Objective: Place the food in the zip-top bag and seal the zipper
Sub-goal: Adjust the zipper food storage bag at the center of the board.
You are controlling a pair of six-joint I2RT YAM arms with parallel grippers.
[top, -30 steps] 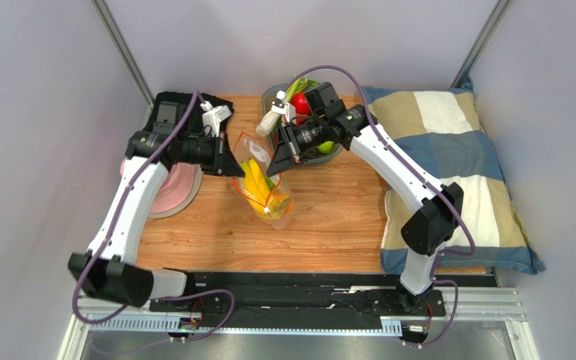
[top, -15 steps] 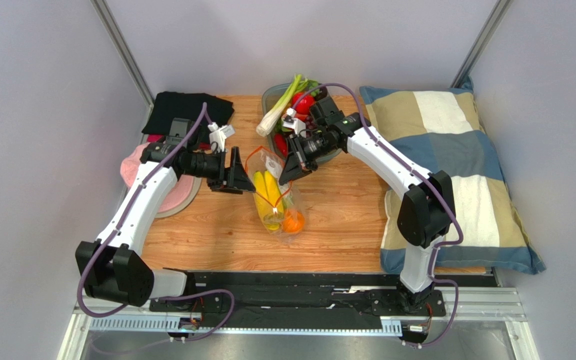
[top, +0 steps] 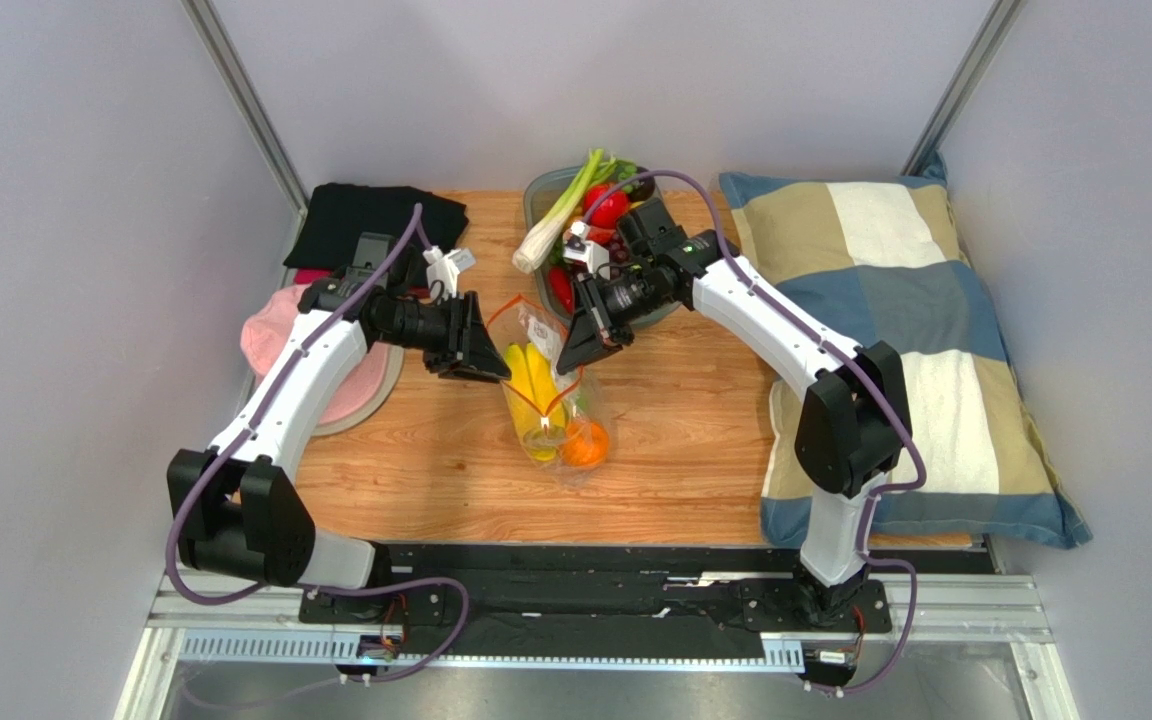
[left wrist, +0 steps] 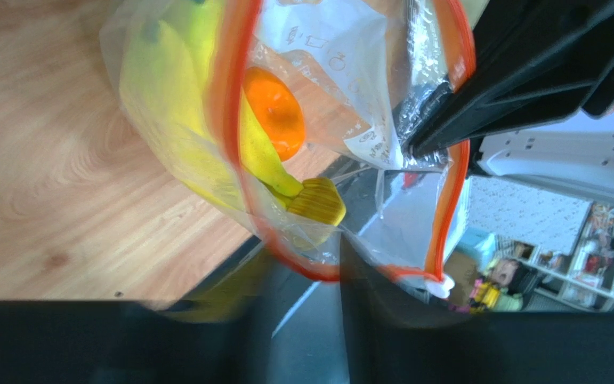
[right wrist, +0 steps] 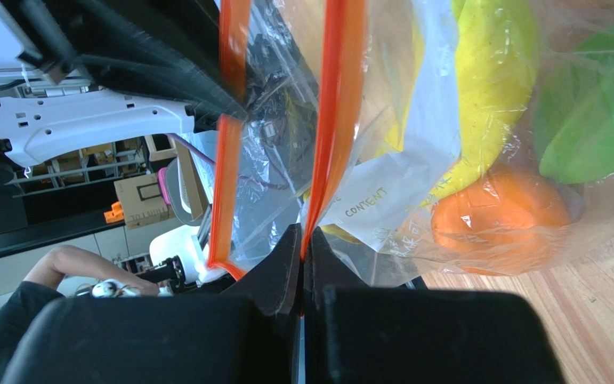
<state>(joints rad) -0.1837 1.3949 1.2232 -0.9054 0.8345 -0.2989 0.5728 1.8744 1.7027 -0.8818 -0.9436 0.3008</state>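
The zip-top bag (top: pixel 545 393) stands on the wooden table with its mouth up and spread. It holds a yellow banana (top: pixel 534 381), an orange (top: pixel 585 443) and a green fruit (right wrist: pixel 598 112). My right gripper (top: pixel 576 342) is shut on the right side of the orange-red zipper (right wrist: pixel 334 120), just below the white label (right wrist: pixel 390 192). My left gripper (top: pixel 495 360) is at the bag's left rim, its jaws apart. The zipper strip (left wrist: pixel 230 120) lies across its fingertips, with the white slider (left wrist: pixel 440 286) beside them. The banana (left wrist: pixel 166 88) and orange (left wrist: pixel 274 112) show through the plastic.
A grey oval tray (top: pixel 662 315) with a leek (top: pixel 555 218) and red pieces (top: pixel 608 207) stands behind the right gripper. A checked pillow (top: pixel 898 330) fills the right side. A pink cloth on a plate (top: pixel 330 375) and a black cloth (top: pixel 379 218) lie at the left.
The bag has come down from a raised hold onto the table, and the orange has settled to its lower right. The left gripper drew back, then moved in to the rim again.
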